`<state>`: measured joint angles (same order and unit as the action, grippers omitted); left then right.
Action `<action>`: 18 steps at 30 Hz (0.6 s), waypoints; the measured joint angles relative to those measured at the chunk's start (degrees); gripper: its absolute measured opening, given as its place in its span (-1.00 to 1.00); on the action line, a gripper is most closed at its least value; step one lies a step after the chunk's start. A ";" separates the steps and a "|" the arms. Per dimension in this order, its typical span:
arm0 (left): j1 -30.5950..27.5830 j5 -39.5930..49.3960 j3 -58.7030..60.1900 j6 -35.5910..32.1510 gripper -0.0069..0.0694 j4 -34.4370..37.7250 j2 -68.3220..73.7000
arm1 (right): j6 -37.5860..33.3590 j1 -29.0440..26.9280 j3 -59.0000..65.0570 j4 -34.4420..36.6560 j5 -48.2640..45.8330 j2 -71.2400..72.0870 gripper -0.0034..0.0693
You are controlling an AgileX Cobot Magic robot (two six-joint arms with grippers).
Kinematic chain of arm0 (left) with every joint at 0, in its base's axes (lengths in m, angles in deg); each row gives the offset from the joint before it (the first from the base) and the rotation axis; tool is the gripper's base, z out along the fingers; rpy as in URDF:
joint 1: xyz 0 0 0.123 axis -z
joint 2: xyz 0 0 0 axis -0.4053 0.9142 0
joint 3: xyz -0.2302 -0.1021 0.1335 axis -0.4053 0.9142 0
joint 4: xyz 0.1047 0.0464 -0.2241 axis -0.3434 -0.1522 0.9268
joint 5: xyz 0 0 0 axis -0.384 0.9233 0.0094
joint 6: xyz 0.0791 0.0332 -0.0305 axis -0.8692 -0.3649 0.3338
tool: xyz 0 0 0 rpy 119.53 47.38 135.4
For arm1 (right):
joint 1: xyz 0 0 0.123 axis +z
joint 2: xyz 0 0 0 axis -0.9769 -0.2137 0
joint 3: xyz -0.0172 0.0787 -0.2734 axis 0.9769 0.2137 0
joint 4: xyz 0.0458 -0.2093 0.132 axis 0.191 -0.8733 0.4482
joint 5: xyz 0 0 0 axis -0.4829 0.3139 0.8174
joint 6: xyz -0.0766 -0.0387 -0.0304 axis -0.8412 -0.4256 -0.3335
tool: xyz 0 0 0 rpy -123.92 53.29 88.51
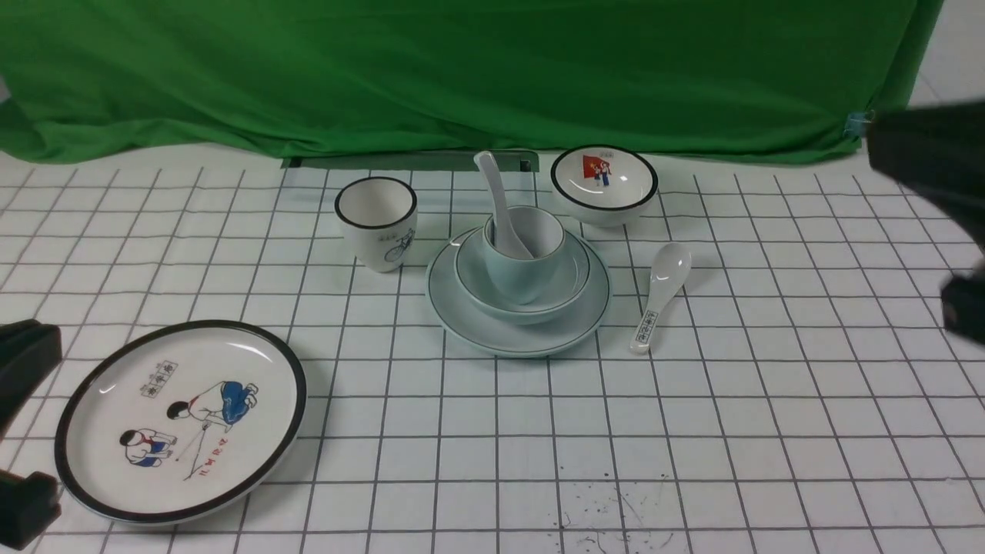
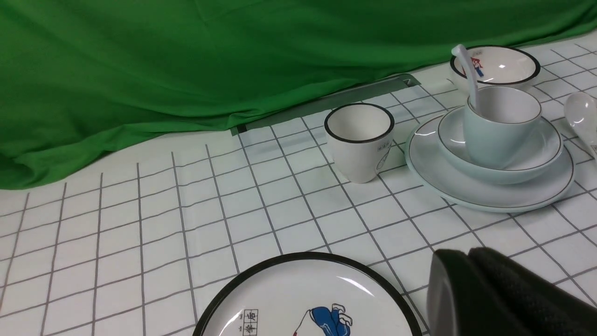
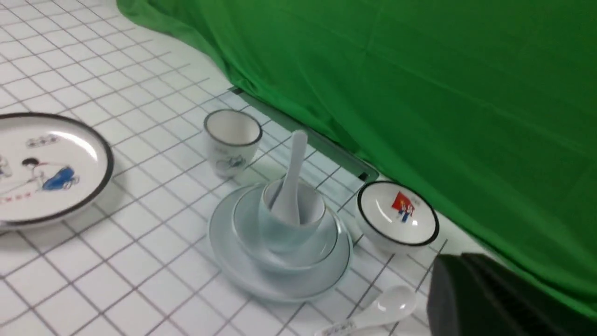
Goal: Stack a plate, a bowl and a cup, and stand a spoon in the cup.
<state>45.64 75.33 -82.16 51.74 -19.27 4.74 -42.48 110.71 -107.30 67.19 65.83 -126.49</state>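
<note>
The pale blue-green plate (image 1: 462, 319) lies mid-table. The wide pale bowl (image 1: 473, 277) sits on it, and the small pale cup (image 1: 523, 281) stands in the bowl. The plain spoon (image 1: 496, 192) stands in the cup, handle up and leaning back-left. The stack also shows in the left wrist view (image 2: 494, 135) and the right wrist view (image 3: 275, 233). My left gripper (image 2: 459, 254) is shut and empty, near the front left by the cartoon plate. My right gripper (image 3: 459, 261) is shut and empty, raised at the far right, apart from the stack.
A black-rimmed cartoon plate (image 1: 181, 419) lies front left. A bicycle cup (image 1: 377, 223) stands left of the stack, a red-picture bowl (image 1: 604, 181) behind right, and a labelled white spoon (image 1: 662, 296) right of it. Green cloth (image 1: 462, 69) closes the back.
</note>
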 joint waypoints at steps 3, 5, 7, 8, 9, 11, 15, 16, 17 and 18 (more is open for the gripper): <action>0.00 0.00 0.00 0.00 -0.90 0.00 0.00 | 3.05 0.00 11.81 0.00 5.69 7.27 -0.87; 0.00 0.00 0.00 0.00 -0.90 0.00 0.00 | 5.19 0.00 17.80 0.00 7.61 9.98 -0.87; 0.00 0.00 0.00 0.00 -0.90 0.00 0.00 | 6.35 0.00 23.19 0.00 9.06 12.41 -0.87; 0.00 0.00 0.01 0.00 -0.90 0.00 0.00 | 7.27 0.00 27.55 0.00 9.71 14.14 -0.87; 0.00 0.00 0.01 0.00 -0.90 0.00 0.00 | 7.73 0.00 31.08 0.05 10.02 14.82 -0.86; 0.00 0.00 0.01 0.00 -0.90 0.00 0.00 | 8.51 0.00 35.47 0.11 10.24 15.22 -0.86; 0.00 0.00 0.06 0.00 -0.90 0.00 0.00 | 10.09 0.00 44.08 0.11 12.18 15.22 -0.85; 0.00 0.00 0.06 0.00 -0.90 0.00 0.00 | 10.29 0.00 45.81 0.11 13.84 15.22 -0.85; 0.00 0.00 0.06 0.00 -0.90 0.00 0.00 | 10.45 0.00 46.99 0.11 15.53 15.22 -0.85; 0.00 0.00 0.06 0.00 -0.90 0.00 0.00 | 10.61 0.00 47.57 0.11 17.79 15.22 -0.85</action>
<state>45.64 75.33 -82.10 51.74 -19.27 4.74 -31.87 110.71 -59.73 67.30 83.62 -111.27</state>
